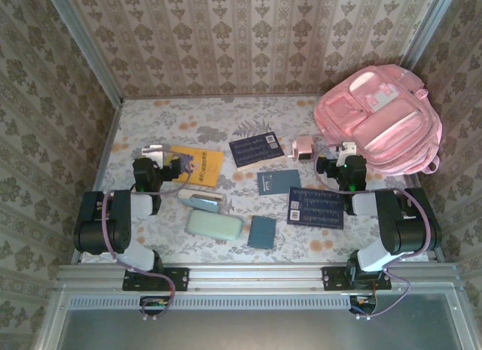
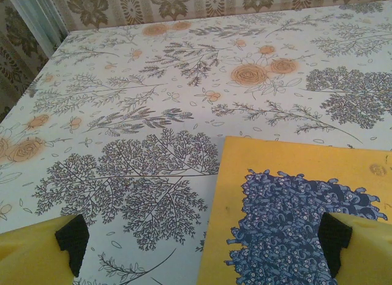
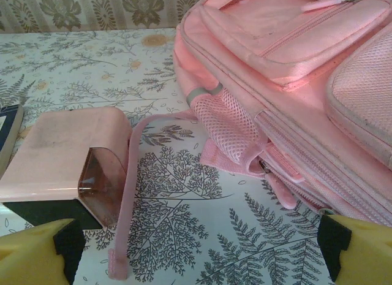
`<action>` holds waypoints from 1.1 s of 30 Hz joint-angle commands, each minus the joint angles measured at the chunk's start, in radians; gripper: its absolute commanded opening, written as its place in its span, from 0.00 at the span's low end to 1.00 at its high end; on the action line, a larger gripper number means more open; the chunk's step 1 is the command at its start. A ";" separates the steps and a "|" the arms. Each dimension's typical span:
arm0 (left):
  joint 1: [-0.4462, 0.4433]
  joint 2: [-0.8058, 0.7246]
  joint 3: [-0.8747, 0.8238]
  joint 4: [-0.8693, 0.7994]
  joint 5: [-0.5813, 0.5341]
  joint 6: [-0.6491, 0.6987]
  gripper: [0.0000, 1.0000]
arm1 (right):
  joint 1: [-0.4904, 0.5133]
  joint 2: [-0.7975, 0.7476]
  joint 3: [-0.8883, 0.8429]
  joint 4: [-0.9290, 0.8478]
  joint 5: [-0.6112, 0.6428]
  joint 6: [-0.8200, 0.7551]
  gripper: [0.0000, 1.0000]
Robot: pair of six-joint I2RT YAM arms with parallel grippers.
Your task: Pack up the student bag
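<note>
Two arm bases (image 1: 143, 278) sit on a metal rail (image 1: 256, 273) at the bottom of the top view. Beyond them, a floral bench (image 1: 151, 120) carries scattered school things. The pink bag (image 1: 380, 117) lies flat in the far right corner, pockets facing up. Just left of the bag stands a small pink box (image 1: 303, 148). Further left of the bag, four dark blue books (image 1: 315, 207) are spread over the middle of the bench. Well left of the bag lies a yellow book (image 1: 197, 165). A mint case (image 1: 215, 225) and a smaller pale case (image 1: 199, 199) lie equally far left, nearer the arms. The right pincer (image 1: 345, 150) sits just beside the bag's near left corner, between the bag and the box. The left pincer (image 1: 154, 151) is across the bench from the bag.

From the left wrist, the left pincer (image 2: 202, 242) is spread wide and holds nothing. One yellow, black-padded finger (image 2: 70, 236) is over bare bench (image 2: 153, 83). The other is over the yellow book (image 2: 294, 168), which has a blue patterned cover.

From the right wrist, the right pincer (image 3: 202, 242) is also spread wide and empty. The bag (image 3: 288, 64) takes up the upper right, its mesh pocket (image 3: 229, 122) facing the camera. A loose pink strap (image 3: 125, 187) trails from the bag across the bench. The box (image 3: 67, 150) stands left of the bag, just beside that strap.
</note>
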State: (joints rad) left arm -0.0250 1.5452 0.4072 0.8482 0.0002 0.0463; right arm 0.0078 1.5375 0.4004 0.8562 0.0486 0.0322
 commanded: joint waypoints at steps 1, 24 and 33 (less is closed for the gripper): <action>0.005 -0.008 0.001 0.000 -0.002 0.013 1.00 | 0.006 -0.006 0.011 -0.008 0.021 0.000 1.00; -0.032 -0.012 -0.018 0.032 -0.074 0.030 1.00 | 0.003 -0.013 0.030 -0.047 -0.016 -0.009 1.00; -0.028 -0.012 -0.012 0.024 -0.067 0.027 1.00 | -0.002 -0.012 0.034 -0.053 -0.025 -0.007 1.00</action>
State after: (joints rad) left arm -0.0521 1.5452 0.3992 0.8589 -0.0647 0.0578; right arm 0.0074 1.5372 0.4099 0.8188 0.0437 0.0292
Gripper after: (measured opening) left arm 0.999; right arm 0.998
